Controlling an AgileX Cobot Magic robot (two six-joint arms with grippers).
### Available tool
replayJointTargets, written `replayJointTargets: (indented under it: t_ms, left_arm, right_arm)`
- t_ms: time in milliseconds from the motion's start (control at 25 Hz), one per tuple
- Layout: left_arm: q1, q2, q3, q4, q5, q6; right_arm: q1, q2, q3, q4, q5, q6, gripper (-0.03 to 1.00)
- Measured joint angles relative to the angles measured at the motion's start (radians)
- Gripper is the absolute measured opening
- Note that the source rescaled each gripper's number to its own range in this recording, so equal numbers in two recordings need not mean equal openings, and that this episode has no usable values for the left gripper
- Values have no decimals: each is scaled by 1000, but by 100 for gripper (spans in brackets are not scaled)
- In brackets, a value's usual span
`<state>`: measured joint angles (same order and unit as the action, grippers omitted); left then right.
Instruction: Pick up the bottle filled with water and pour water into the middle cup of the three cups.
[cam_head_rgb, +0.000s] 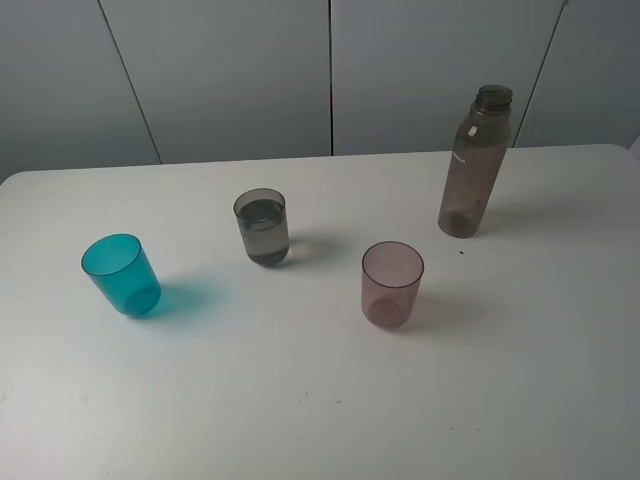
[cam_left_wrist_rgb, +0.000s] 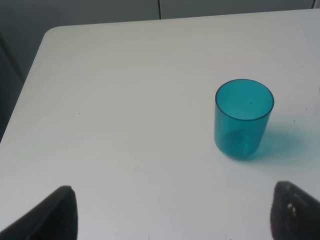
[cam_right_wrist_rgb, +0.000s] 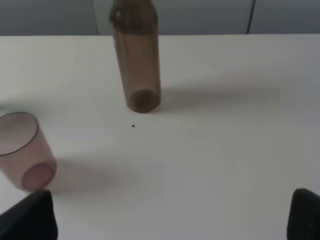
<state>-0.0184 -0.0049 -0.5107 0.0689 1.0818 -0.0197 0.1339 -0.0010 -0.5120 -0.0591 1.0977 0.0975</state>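
White table, four things standing up. Bottle tall, cap off, far right of middle cup. Middle cup, water inside. Pink cup right, closer. Teal cup left. Left gripper, right gripper: jaws wide, holding nothing.

On the table I see three cups in a loose row. The left cup stands nearest the left edge; the middle cup sits to its right and further back, with water in it; the right cup stands right of that and closer to me. The bottle stands upright behind and to the right of the right cup, well apart from all three.
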Motion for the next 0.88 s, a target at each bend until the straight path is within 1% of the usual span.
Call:
replayJointTargets:
  t_ms: [160, 240, 880]
  left_arm:
    - [0, 0, 0, 0, 0, 0]
    - [0, 0, 0, 0, 0, 0]
    - [0, 0, 0, 2, 0, 0]
  right_arm:
    - [-111, 0, 0, 6, 0, -28, 99]
    - [-143, 0, 0, 17, 0, -31, 99]
    - [-153, 0, 0, 38, 0, -37, 99]
